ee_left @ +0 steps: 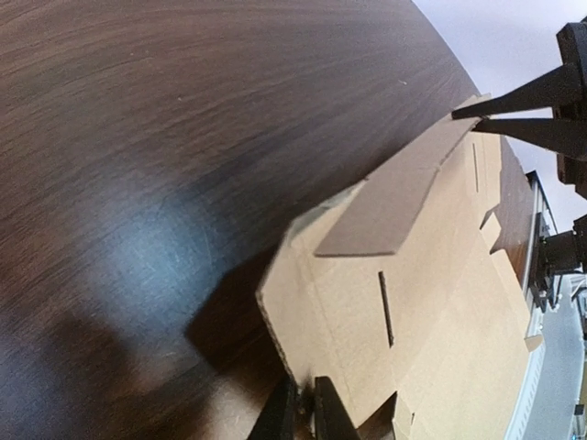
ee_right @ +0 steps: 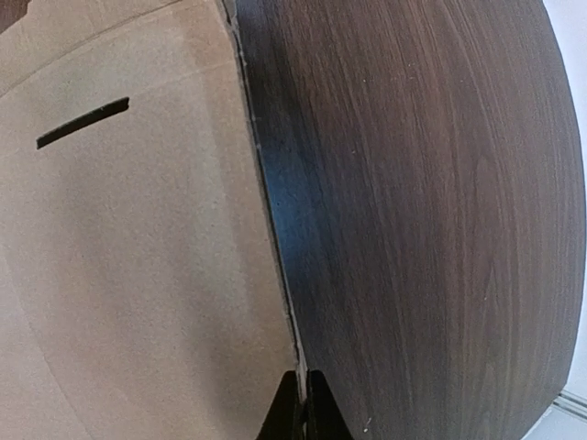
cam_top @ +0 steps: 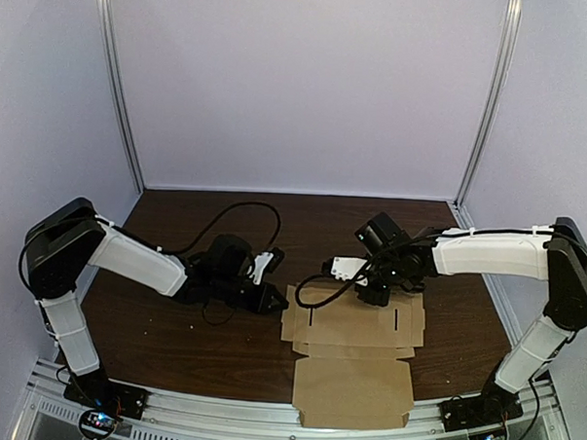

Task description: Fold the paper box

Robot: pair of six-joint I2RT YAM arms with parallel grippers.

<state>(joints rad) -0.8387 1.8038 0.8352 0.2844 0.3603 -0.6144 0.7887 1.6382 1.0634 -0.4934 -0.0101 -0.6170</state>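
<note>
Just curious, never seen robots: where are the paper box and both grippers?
paper box (cam_top: 352,388): top view, near panel.
left gripper (ee_left: 307,390): left wrist view, between fingertips.
right gripper (ee_right: 302,380): right wrist view, between fingertips.

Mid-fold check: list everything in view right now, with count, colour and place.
cardboard box: one, light brown, unfolded sheet at the table's near centre, its near end overhanging the front edge.
table: one, dark brown wood, under everything.
cable: one loop, black, on the table behind the left arm.
rail: one, silver, along the near edge.
walls: three, pale, around the table.
arms: two, white and black, left arm, right arm.
left gripper: black, pinching the sheet's left edge.
right gripper: black, pinching its far edge.
</note>
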